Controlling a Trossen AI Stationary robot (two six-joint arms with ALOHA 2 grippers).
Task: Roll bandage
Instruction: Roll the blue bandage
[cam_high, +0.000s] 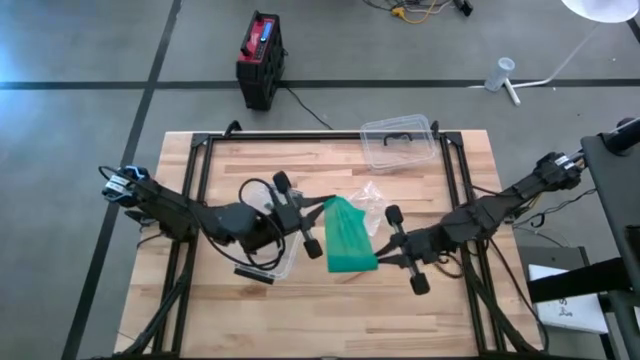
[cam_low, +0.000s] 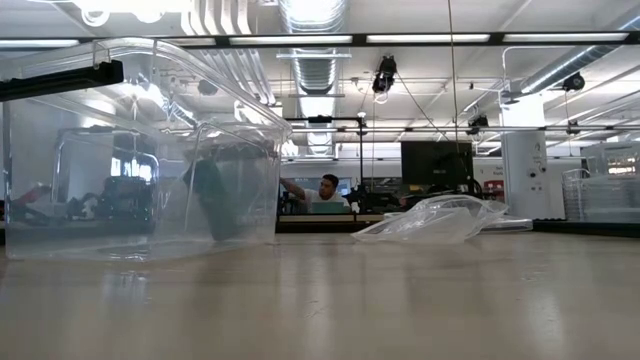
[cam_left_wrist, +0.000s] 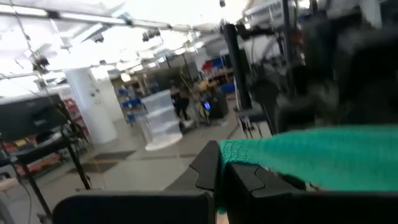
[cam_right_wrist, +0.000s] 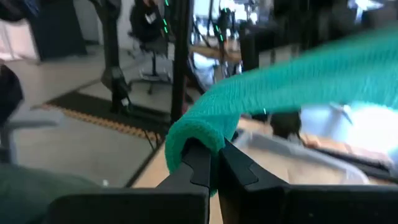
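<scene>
Between left gripper (cam_high: 308, 224) and right gripper (cam_high: 400, 246), both clamped on green bandage (cam_high: 348, 238): light, limp, best pinched at edges.

Overhead looks straight down; low camera level across table (cam_high: 250, 300); wrists close-up.

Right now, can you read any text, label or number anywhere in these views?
None readable.
Red and black box on the floor: any label too small to read.
White papers by the table's right edge: print blurred.
Green bandage: no marking visible.
</scene>
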